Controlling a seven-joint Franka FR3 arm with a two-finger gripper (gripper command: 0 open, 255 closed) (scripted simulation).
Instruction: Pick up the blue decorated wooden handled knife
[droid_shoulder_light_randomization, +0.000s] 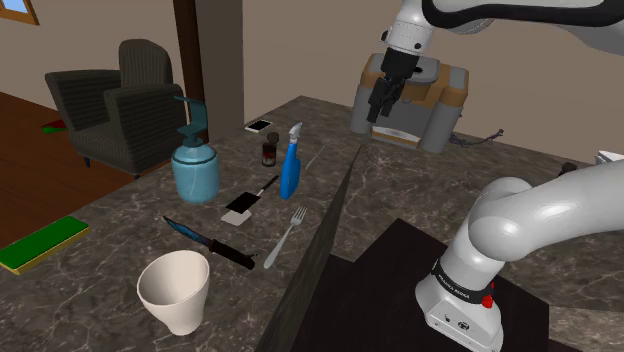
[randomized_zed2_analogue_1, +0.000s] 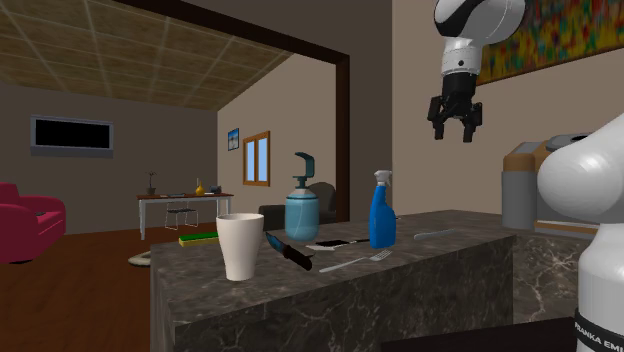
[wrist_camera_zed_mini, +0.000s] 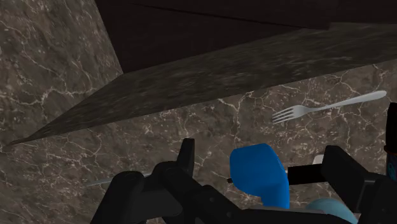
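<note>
The knife (droid_shoulder_light_randomization: 207, 241) lies flat on the dark marble counter (droid_shoulder_light_randomization: 130, 215), its blue patterned blade pointing to the shoulder view's left and its dark handle to the right. In the second exterior view the knife (randomized_zed2_analogue_1: 288, 249) sits just right of the white cup. My gripper (droid_shoulder_light_randomization: 383, 100) hangs high over the counter's far side, well away from the knife, open with nothing between its fingers. The gripper (randomized_zed2_analogue_1: 455, 124) shows both fingers spread apart. In the wrist view the gripper (wrist_camera_zed_mini: 261, 158) looks down past a blue spray bottle (wrist_camera_zed_mini: 257, 175).
Near the knife stand a white cup (droid_shoulder_light_randomization: 175, 290), a fork (droid_shoulder_light_randomization: 285, 235), a blue spray bottle (droid_shoulder_light_randomization: 291, 166), a pale blue soap dispenser (droid_shoulder_light_randomization: 195, 166) and a black-and-white utensil (droid_shoulder_light_randomization: 245, 203). A raised counter edge (droid_shoulder_light_randomization: 320, 240) runs beside them. A grey box (droid_shoulder_light_randomization: 415, 100) sits behind.
</note>
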